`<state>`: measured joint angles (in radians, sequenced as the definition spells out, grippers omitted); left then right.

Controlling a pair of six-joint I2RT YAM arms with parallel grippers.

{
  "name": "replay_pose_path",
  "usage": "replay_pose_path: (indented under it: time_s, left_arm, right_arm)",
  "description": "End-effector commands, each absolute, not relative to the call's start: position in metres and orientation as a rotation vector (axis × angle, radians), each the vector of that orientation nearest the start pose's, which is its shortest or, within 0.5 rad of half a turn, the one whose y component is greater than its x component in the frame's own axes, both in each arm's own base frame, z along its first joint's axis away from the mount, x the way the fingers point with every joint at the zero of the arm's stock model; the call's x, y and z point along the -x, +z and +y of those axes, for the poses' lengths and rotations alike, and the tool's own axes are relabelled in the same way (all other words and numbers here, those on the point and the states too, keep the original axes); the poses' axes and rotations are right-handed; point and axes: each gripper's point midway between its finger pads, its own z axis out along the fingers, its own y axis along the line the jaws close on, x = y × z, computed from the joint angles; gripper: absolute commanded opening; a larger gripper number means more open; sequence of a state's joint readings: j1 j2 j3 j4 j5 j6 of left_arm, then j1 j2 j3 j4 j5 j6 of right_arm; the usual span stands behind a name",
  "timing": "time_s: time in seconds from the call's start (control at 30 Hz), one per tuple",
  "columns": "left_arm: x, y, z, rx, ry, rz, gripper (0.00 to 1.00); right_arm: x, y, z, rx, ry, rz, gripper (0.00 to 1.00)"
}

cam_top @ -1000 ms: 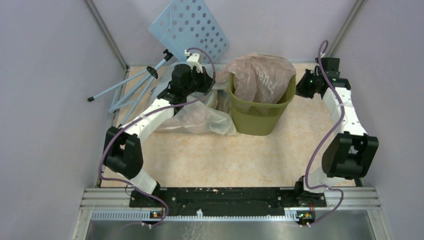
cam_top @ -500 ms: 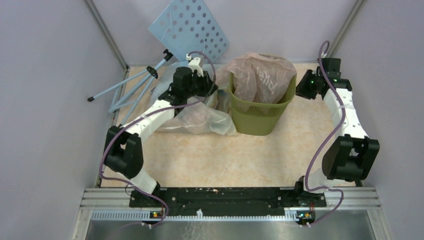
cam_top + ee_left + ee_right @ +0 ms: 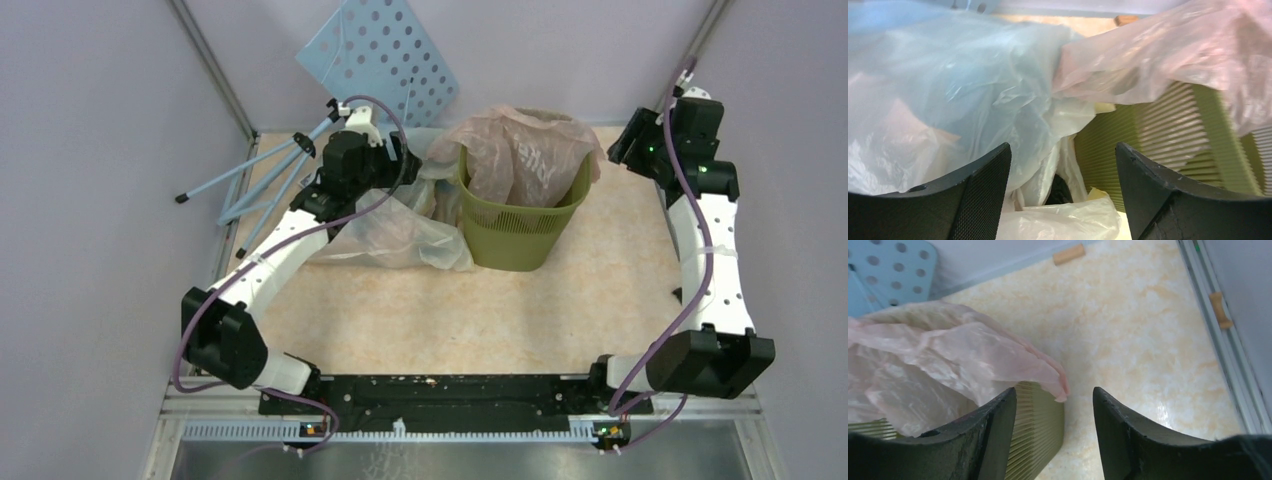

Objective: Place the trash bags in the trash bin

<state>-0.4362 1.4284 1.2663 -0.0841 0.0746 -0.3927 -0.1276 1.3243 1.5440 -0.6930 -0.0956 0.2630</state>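
Note:
The olive-green mesh trash bin [image 3: 522, 222] stands at the back middle of the table. A pale pink trash bag [image 3: 520, 150] fills its mouth and spills over the rim. Clear and whitish trash bags [image 3: 400, 232] lie heaped against the bin's left side. My left gripper [image 3: 405, 165] hovers over that heap, open, with whitish plastic [image 3: 1048, 140] below the gap and the bin wall [image 3: 1168, 130] to its right. My right gripper [image 3: 625, 150] is open just right of the bin, apart from the pink bag's corner [image 3: 1048, 372] and bin wall [image 3: 1035, 435].
A blue perforated board [image 3: 380, 50] leans on the back wall, with blue tripod legs [image 3: 260, 175] lying at the back left. Enclosure walls stand close on both sides. A metal rail [image 3: 1220, 340] runs along the right edge of the table.
Both grippers have opened and let go of the pink bag. The right arm has lifted back and to the right of the bin. The left arm has drawn back a little to the left.

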Motion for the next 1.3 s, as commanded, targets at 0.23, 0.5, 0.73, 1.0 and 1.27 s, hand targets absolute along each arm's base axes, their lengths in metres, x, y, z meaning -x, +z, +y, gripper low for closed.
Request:
replay_pose_path:
  time_s: [0.23, 0.5, 0.73, 1.0, 1.27]
  left_arm:
    - [-0.440, 0.402, -0.286, -0.544, -0.757, 1.504, 0.75]
    - [-0.477, 0.426, -0.325, -0.598, -0.878, 1.426, 0.57]
    - [-0.504, 0.411, -0.343, -0.603, -0.918, 1.438, 0.57]
    - [-0.514, 0.385, -0.351, -0.595, -0.960, 1.490, 0.58]
    - [-0.509, 0.368, -0.354, -0.585, -1.012, 1.542, 0.56]
  right_arm:
    - [-0.401, 0.424, 0.073, 0.385, 0.447, 1.670, 0.47]
    - [-0.429, 0.417, 0.132, 0.689, 0.279, 1.576, 0.35]
    - [-0.459, 0.395, 0.139, 0.838, 0.160, 1.633, 0.39]
    - [-0.466, 0.372, 0.163, 0.933, 0.180, 1.628, 0.38]
    - [-0.471, 0.354, 0.177, 0.942, 0.185, 1.647, 0.35]
